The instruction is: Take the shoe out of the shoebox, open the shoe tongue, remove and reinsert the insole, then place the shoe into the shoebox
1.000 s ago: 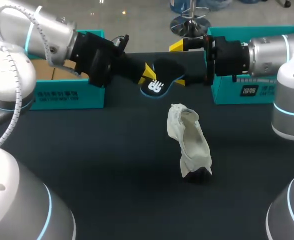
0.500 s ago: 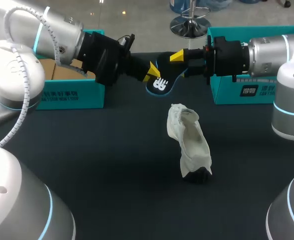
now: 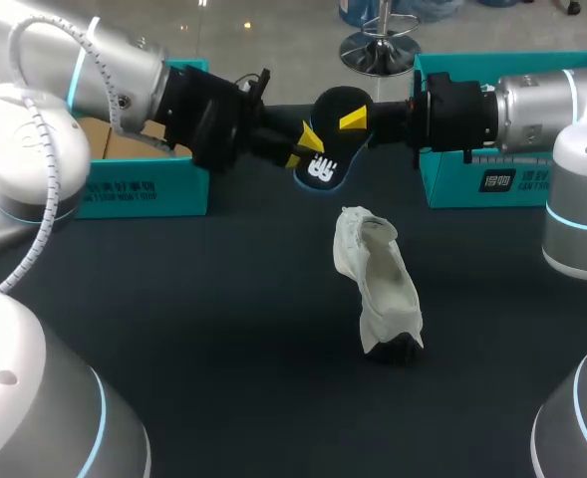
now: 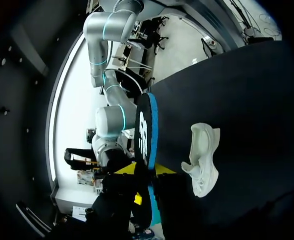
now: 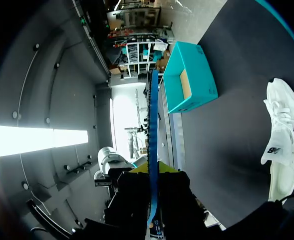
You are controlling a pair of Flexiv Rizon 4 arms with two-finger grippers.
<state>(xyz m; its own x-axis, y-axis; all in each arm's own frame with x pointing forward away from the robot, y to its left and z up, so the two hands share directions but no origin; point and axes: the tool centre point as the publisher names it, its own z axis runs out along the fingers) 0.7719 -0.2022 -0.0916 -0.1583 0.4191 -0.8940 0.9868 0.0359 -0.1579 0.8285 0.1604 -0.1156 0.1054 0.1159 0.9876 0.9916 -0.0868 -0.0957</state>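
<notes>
The white low-top shoe (image 3: 378, 289) sits nearest on the dark table (image 3: 203, 329). It is well apart from both grippers and lower in the head view than they are. It lies along its length with the opening facing up, the collar and loose tongue at the far end and a dark patch at the near end. The right wrist view shows its side (image 5: 281, 145) with a small dark logo and a black stripe. In the left wrist view it lies off to one side of the fingers (image 4: 202, 160).

Beyond the shoe, above the table, the black foam insole (image 3: 328, 149) with a blue edge and a white logo hangs between the two grippers. The left gripper (image 3: 300, 149) pinches its lower part near the logo. In its own wrist view a yellow tip sits against each face of the insole (image 4: 147, 130). The right gripper (image 3: 358, 119) clamps the upper part. Its wrist view shows the insole edge-on as a thin blue line (image 5: 152, 125) with the yellow tips closed onto it from both sides.

The left arm (image 3: 94, 60) comes in from the far left and slopes down to the middle. The right arm (image 3: 542, 100) lies nearly level from the right.

Farthest back, an open teal cardboard shoebox (image 3: 139, 184) stands on the left and a second teal box (image 3: 477, 179) on the right.
</notes>
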